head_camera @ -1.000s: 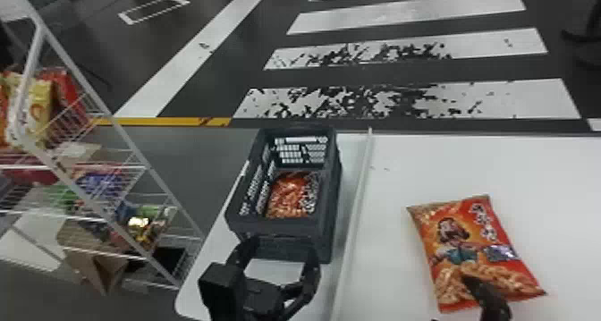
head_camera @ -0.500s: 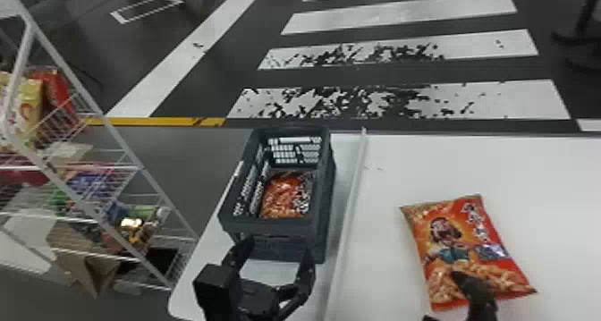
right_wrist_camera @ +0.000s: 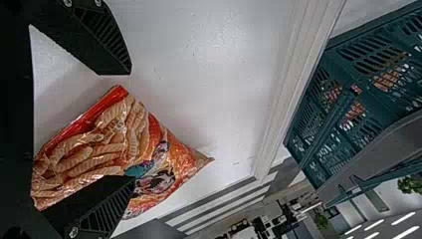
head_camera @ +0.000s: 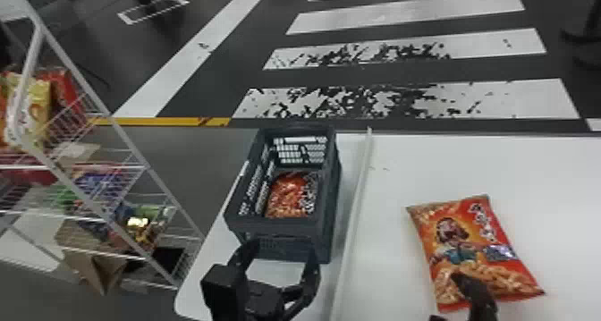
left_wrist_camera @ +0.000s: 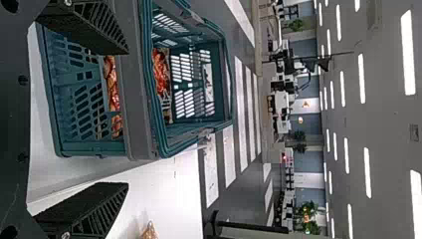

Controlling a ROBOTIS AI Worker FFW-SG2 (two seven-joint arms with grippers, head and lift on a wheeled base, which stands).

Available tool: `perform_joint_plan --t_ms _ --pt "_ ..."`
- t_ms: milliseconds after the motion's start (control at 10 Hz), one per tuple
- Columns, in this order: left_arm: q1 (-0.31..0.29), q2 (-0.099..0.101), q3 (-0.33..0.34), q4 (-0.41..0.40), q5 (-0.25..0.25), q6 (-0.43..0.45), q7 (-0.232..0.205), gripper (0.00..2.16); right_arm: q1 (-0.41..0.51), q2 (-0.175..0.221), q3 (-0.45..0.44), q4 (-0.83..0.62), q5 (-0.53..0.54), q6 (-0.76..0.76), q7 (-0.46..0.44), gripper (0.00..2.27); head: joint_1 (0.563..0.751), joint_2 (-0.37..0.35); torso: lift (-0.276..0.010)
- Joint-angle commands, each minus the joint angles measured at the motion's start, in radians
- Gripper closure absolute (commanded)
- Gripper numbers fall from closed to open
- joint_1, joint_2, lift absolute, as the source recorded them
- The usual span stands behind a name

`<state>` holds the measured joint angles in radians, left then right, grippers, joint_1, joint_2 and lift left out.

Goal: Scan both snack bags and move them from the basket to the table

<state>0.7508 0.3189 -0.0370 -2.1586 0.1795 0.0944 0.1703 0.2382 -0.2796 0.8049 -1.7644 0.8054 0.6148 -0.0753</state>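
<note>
Snack bag (head_camera: 287,197) in the basket (head_camera: 279,228) looked light and easy to crush, so we wanted soft edge pinches, our empty left claw (left_wrist_camera: 128,118) and right claw (right_wrist_camera: 132,125) wide open.

Black two-fingered right gripper (head_camera: 445,295) easing slightly leftward, its farther finger (head_camera: 475,291) shifting over the red-orange plastic snack bag (head_camera: 463,235).

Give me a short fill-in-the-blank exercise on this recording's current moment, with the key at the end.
In the head view, the basket holding one snack bag stands to the ____ of the other bag. The table is ____ in colour. The left pincer is not shut but ____. The pincer at the table's bag belongs to the ____ arm.
Missing words: left; white; open; right
</note>
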Motion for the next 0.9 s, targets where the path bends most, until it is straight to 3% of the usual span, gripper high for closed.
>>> perform_joint_plan --t_ms 0,400,600,700,800 --pt "-0.001 0.000 0.000 0.005 0.000 -0.003 0.000 0.04 -0.010 0.005 0.000 0.011 0.000 -0.002 0.000 0.09 0.695 0.343 -0.098" --pt "-0.002 -0.001 0.000 0.017 0.005 -0.003 -0.012 0.04 -0.031 0.007 -0.006 0.017 -0.003 0.017 -0.006 0.18 0.695 0.335 -0.098" --pt "-0.002 -0.001 0.000 0.019 0.006 -0.003 -0.014 0.04 -0.050 0.010 -0.010 0.011 0.000 0.109 0.051 0.64 0.695 0.322 -0.098" --pt "-0.002 0.000 0.000 0.020 0.006 -0.003 -0.018 0.04 -0.051 0.013 -0.015 0.008 -0.002 0.139 0.104 0.98 0.695 0.307 -0.098" --pt "-0.005 -0.001 0.000 0.022 0.009 -0.003 -0.021 0.04 -0.051 0.014 -0.013 0.000 0.000 0.142 0.118 1.55 0.695 0.301 -0.098"
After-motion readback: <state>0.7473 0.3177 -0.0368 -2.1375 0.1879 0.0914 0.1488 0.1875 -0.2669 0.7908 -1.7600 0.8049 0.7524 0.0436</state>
